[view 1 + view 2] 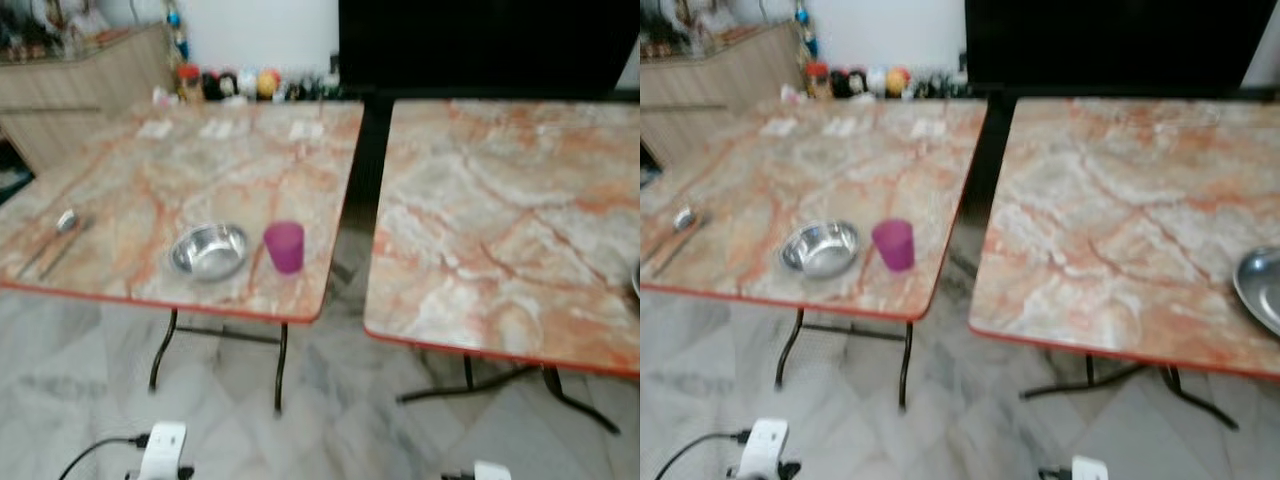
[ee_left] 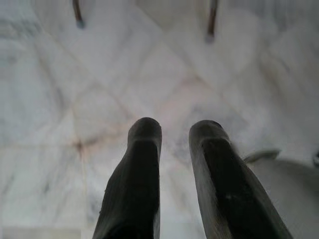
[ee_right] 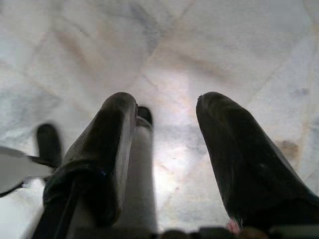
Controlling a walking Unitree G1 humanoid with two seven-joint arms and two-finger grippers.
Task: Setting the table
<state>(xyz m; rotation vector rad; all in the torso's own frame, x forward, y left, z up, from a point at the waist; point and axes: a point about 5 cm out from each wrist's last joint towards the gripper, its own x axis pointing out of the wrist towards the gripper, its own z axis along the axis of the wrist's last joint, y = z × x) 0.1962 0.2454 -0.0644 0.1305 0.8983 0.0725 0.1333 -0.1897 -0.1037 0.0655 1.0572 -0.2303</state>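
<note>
On the left marble-patterned table (image 1: 130,180), a steel bowl (image 1: 208,250) sits near the front edge. A purple cup (image 1: 285,246) stands upright just to the right of it. Farther left on the same table lie a spoon (image 1: 66,221) and a fork (image 1: 62,250). A steel plate (image 1: 1262,288) rests at the right edge of the right table (image 1: 500,220). Both arms hang low over the floor in front of the tables. My left gripper (image 2: 174,130) is open by a narrow gap and empty. My right gripper (image 3: 167,104) is open wider and also empty.
A dark gap separates the two tables, which stand on thin black legs (image 1: 280,370). White paper pieces (image 1: 305,130) lie at the left table's far side. Behind it are jars and bottles (image 1: 230,83), a wooden counter (image 1: 80,90) and a black panel (image 1: 480,45). The floor (image 1: 330,420) is marble tile.
</note>
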